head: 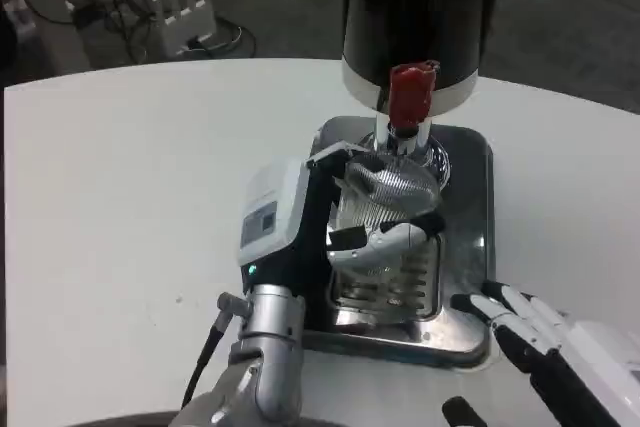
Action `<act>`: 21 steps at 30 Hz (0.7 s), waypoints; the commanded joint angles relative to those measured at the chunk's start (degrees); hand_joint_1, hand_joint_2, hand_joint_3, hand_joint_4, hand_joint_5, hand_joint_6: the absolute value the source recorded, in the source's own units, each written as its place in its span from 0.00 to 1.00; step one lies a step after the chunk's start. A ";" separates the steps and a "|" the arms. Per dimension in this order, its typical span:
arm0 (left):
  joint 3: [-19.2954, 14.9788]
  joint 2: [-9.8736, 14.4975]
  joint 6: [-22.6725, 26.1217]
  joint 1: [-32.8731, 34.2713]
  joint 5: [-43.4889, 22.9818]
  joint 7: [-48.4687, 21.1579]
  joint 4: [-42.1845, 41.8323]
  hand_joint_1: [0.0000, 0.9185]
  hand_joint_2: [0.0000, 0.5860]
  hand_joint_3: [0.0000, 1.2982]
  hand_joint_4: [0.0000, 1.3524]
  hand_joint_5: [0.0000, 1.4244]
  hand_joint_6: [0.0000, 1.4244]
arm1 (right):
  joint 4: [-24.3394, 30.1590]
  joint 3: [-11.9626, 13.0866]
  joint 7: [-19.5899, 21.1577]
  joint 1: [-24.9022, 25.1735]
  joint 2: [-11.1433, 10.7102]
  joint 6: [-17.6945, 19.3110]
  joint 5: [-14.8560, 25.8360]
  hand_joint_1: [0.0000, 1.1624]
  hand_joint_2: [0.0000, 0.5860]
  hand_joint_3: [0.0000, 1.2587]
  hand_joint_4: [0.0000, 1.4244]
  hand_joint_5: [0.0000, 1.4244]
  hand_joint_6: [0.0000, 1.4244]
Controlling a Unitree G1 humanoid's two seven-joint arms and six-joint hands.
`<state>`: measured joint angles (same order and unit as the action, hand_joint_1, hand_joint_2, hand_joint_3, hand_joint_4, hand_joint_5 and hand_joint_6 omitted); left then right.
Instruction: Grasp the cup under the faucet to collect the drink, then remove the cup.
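Note:
A clear ribbed cup (385,197) sits over the drip grate, just below the faucet with its red tap handle (411,93). My left hand (310,217) grips the cup from its left side, fingers wrapped around the front of it. The black drink dispenser (420,7) with a white band stands behind the tap. My right hand (515,322) lies near the front right corner of the metal tray (480,237), fingers spread and holding nothing. Whether liquid is flowing or is in the cup, I cannot tell.
The metal tray takes up the middle right of the white table (130,207). Beyond the table's far edge, cables and a white object with upright prongs lie on the floor.

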<state>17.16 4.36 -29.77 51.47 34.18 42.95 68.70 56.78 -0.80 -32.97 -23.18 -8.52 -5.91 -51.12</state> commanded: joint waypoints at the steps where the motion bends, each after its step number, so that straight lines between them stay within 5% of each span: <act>1: 0.47 0.89 -0.60 -1.08 -0.70 -1.60 0.10 0.39 0.17 0.68 0.74 0.77 0.86 | 0.83 0.40 1.41 -1.18 -0.21 0.08 0.95 0.37 0.77 0.09 0.00 0.00 0.00; 4: -0.22 2.04 -2.90 -2.28 -2.21 -4.64 -0.02 0.26 0.16 0.33 0.34 0.52 0.72 | 0.89 -0.23 1.77 -1.43 0.01 0.14 1.15 0.37 0.77 0.09 0.00 0.00 0.00; 6: -0.36 2.64 -3.98 -2.61 -3.19 -6.97 -0.01 0.18 0.11 0.06 0.12 0.34 0.47 | 1.07 -0.52 2.00 -1.57 0.02 0.19 1.06 0.37 0.77 0.09 0.00 0.00 0.00; 8: -0.64 3.00 -4.87 -2.89 -4.21 -9.75 -0.08 0.12 0.05 0.00 0.01 0.22 0.33 | 1.19 -0.56 2.03 -1.54 -0.06 0.09 1.14 0.38 0.77 0.09 0.00 0.00 0.00; 11: -0.90 3.18 -5.81 -3.13 -5.31 -12.52 -0.13 0.06 0.02 0.00 0.00 0.16 0.23 | 1.36 -0.58 2.15 -1.56 0.03 0.00 1.18 0.38 0.80 0.09 0.00 0.00 0.00; 21: -1.50 4.06 -6.74 -4.33 -6.53 -14.56 -1.15 0.03 0.00 0.00 0.00 0.11 0.16 | 1.71 -0.97 2.40 -2.08 0.25 0.03 1.27 0.39 0.80 0.10 0.00 0.00 0.00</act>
<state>16.20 7.94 -35.82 48.86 28.69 29.39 68.18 57.54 -1.56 -31.49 -24.69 -8.43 -5.91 -50.22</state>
